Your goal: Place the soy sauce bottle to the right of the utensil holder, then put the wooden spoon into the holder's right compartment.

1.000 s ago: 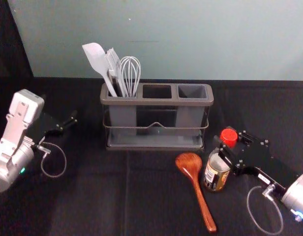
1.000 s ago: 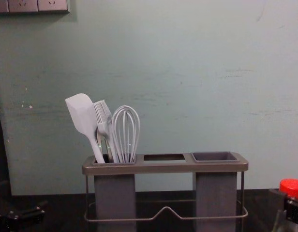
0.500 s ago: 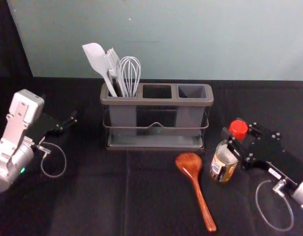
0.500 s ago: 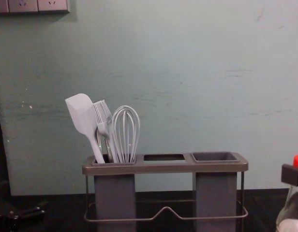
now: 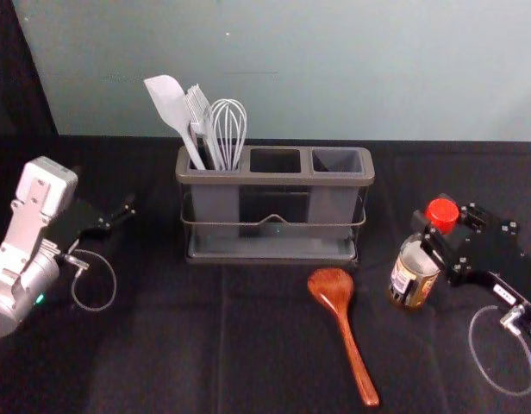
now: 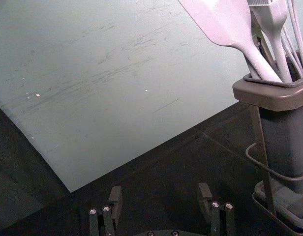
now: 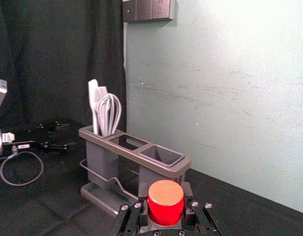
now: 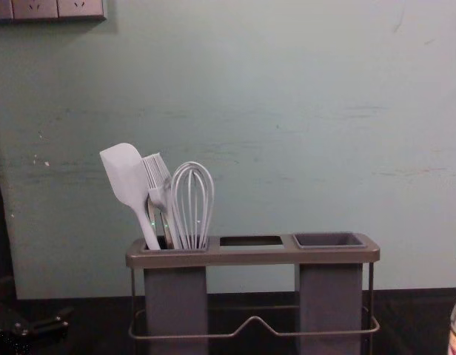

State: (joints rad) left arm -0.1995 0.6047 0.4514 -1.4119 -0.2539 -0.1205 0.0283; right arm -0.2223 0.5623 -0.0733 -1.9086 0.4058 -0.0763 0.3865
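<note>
The soy sauce bottle [image 5: 412,274] stood or hung to the right of the utensil holder [image 5: 274,178] and nearer the robot, apart from it; contact between its base and the black cloth [image 5: 145,354] could not be confirmed. The right gripper [image 7: 165,191] was closed about the bottle at its red cap [image 7: 165,202], one finger on each side.

The step in hand was judged to be placement of the bottle. Good practice called for bringing it level with the holder's right end, with a gap kept from the wire frame, and setting the base down flat before release. The fingers then needed to part evenly and back away straight; a sideways exit could have dragged the cap and tipped the bottle.

The wooden spoon [image 5: 334,293] lay on the cloth in front of the holder, bowl towards it, awaiting the second step. The right compartment [image 5: 337,159] was empty and ready to receive it. The spatula [image 5: 168,103] and whisk [image 5: 228,125] stood in the left compartment.

The left gripper [image 6: 160,191] was idle to the holder's left, its fingers wide apart and holding nothing.
</note>
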